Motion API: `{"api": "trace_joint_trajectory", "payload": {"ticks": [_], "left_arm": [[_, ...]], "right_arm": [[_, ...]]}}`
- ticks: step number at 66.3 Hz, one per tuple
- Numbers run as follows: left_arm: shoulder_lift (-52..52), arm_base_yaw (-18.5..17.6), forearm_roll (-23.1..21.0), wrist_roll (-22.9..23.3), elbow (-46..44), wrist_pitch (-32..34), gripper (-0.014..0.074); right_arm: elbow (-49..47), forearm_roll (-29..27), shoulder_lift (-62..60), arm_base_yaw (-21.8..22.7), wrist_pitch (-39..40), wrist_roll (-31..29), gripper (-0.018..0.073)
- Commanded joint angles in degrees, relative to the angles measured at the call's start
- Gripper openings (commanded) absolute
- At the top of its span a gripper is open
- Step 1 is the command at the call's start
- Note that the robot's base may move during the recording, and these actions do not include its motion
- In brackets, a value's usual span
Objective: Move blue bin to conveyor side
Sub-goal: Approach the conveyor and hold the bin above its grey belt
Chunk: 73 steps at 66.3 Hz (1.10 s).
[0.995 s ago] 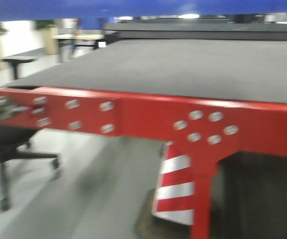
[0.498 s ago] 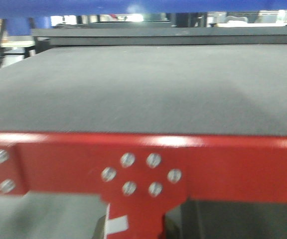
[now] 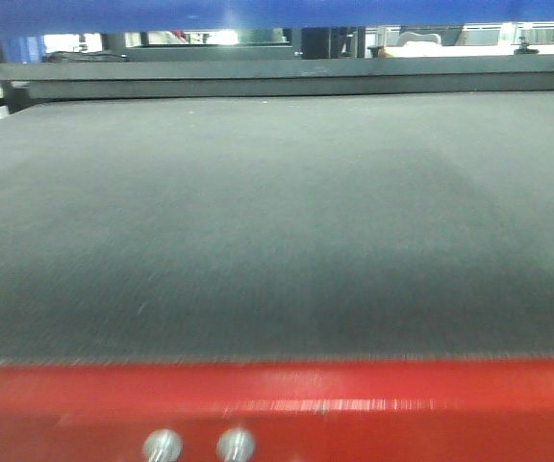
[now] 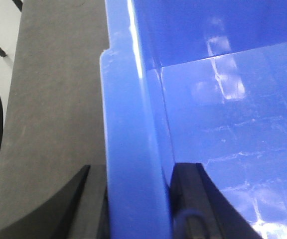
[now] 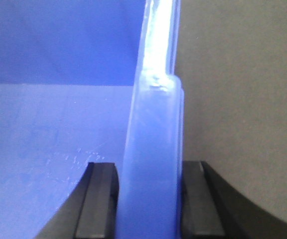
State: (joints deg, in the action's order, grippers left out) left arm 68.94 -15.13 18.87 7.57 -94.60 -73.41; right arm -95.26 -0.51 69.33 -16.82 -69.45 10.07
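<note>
Glossy stiff bin [image 4: 223,124], likely slick; left gripper [image 4: 133,172] and right gripper [image 5: 148,167] clamp its rim walls, the sensible hold.

Over conveyor [image 3: 277,221], bin [image 4: 223,124]; before conveyor, frame rail [image 3: 373,399].

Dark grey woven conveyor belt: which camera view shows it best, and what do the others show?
The exterior front-facing view: the dark grey woven conveyor belt spans the frame from red metal rail to far edge. Each wrist view shows only a strip of it beside the glossy bright-blue plastic bin.
</note>
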Motion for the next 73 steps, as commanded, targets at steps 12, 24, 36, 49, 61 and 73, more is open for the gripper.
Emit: {"api": "trace_joint_trajectory", "payload": {"ticks": [12, 24, 36, 49, 61, 73], "left_arm": [[-1.13, 0.10, 6.38, -0.94, -0.85, 3.45, -0.0019], [-1.13, 0.10, 6.38, -0.94, -0.85, 3.45, -0.0019], [-1.13, 0.10, 6.38, -0.94, -0.85, 3.45, -0.0019], [-1.13, 0.10, 6.38, -0.94, -0.85, 3.45, -0.0019], [-1.13, 0.10, 6.38, -0.94, -0.85, 3.45, -0.0019], [-1.13, 0.10, 6.38, -0.94, -0.85, 3.45, -0.0019]], "right_arm": [[-0.78, 2.95, -1.37, 0.31, 5.66, -1.13, -0.0080], [-0.78, 2.95, -1.37, 0.31, 5.66, -1.13, -0.0080], [-0.78, 2.95, -1.37, 0.31, 5.66, -1.13, -0.0080], [-0.78, 2.95, -1.37, 0.31, 5.66, -1.13, -0.0080], [-0.78, 2.95, -1.37, 0.31, 5.66, -1.13, -0.0080], [-0.78, 2.95, -1.37, 0.31, 5.66, -1.13, -0.0080]]}}
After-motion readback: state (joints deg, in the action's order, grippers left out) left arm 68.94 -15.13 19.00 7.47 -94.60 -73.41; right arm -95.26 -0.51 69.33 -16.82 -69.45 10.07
